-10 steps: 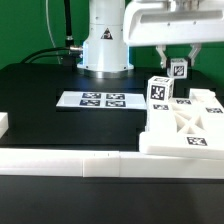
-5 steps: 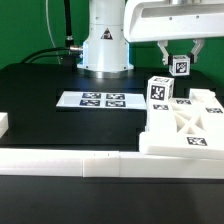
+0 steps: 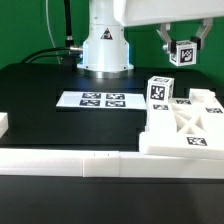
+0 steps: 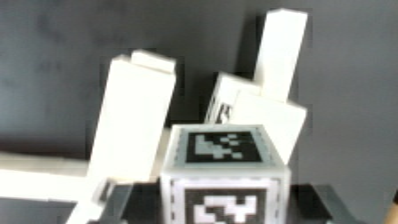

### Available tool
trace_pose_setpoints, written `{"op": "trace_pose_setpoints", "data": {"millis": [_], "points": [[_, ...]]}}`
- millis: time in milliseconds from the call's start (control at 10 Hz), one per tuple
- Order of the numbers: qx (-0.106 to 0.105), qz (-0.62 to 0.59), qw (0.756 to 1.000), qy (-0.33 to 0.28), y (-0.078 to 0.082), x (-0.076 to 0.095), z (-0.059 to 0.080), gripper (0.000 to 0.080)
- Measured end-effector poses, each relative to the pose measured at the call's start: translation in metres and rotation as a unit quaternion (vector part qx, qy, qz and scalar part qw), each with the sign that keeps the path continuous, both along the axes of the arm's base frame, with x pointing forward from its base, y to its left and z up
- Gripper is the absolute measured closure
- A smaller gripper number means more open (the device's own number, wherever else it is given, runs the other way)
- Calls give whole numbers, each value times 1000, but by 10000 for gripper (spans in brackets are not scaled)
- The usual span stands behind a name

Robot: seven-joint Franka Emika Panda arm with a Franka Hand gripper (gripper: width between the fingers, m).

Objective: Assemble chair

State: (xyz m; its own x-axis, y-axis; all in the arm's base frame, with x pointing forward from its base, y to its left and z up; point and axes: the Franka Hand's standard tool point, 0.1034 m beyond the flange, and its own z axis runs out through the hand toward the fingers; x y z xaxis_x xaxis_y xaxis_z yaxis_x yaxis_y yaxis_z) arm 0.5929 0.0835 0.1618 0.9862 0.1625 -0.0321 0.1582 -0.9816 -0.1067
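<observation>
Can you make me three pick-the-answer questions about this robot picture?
1. Where is the claw?
A. Up in the air above the chair
B. Resting on the marker board
C. Down on the rail

2. What colour is the chair?
A. Red
B. White
C. Blue

3. What is the claw doing?
A. Hanging empty
B. Holding a small tagged post
C. Holding the marker board

Answers: 1 A, it hangs high over the chair. 2 B, every piece is white. 3 B, the post sits between its fingers.

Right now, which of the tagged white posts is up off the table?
The short tagged post clamped in the gripper, in the air above the chair. The other tagged post stands upright on the chair body.
</observation>
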Motion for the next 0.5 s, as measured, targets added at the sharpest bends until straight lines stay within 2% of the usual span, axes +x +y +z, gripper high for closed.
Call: {"op": "trace_pose_setpoints", "data": {"millis": [300, 400, 500], "points": [[-2, 4, 1000, -1, -1, 0, -1, 515], [-14, 24, 1000, -9, -2, 3, 1, 515], [-17, 39, 999, -4, 0, 12, 3, 515]]}}
